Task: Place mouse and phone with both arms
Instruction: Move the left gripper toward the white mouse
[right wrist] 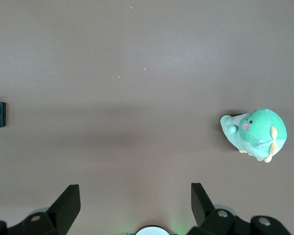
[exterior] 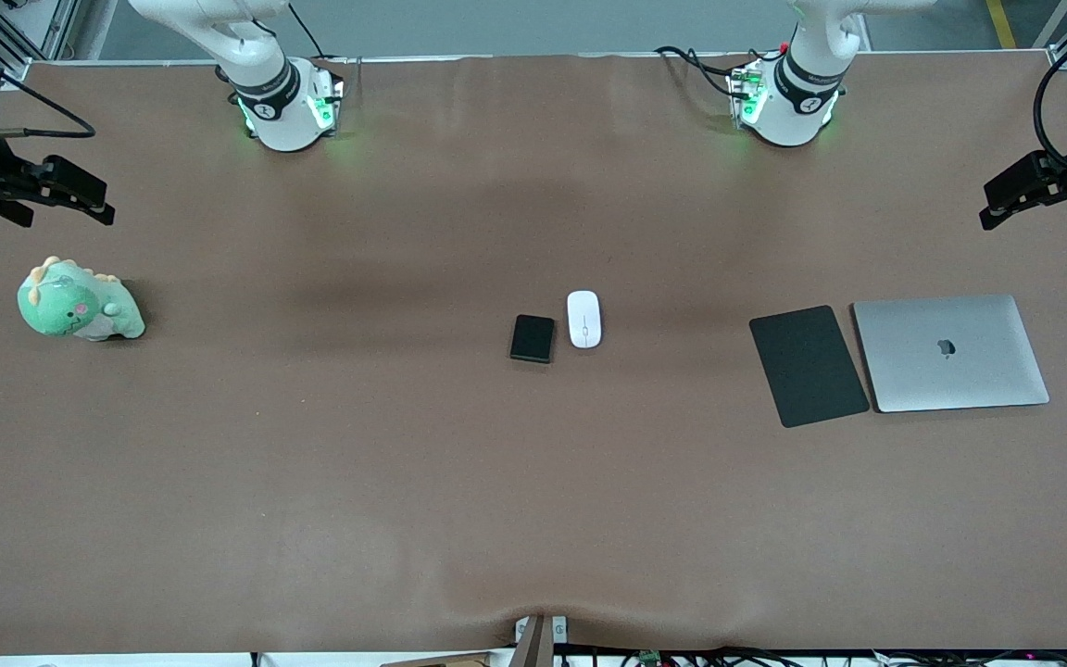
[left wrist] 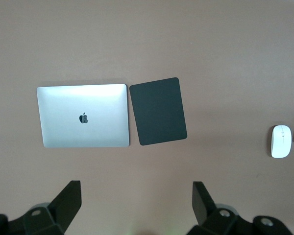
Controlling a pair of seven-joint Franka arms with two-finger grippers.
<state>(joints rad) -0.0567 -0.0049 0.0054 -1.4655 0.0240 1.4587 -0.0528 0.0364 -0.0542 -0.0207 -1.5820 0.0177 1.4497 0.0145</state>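
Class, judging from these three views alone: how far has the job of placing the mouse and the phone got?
Nothing looks done: the mouse and the phone lie side by side mid-table, untouched. Nothing is in hand: the left gripper waits open above the laptop and mouse pad, the right gripper open above the green plush toy. Both pick-ups and placements remain.

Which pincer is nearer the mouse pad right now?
Left. The left pincer, open, hangs at that end, near the mouse pad; the right pincer, open, is above the plush dinosaur.
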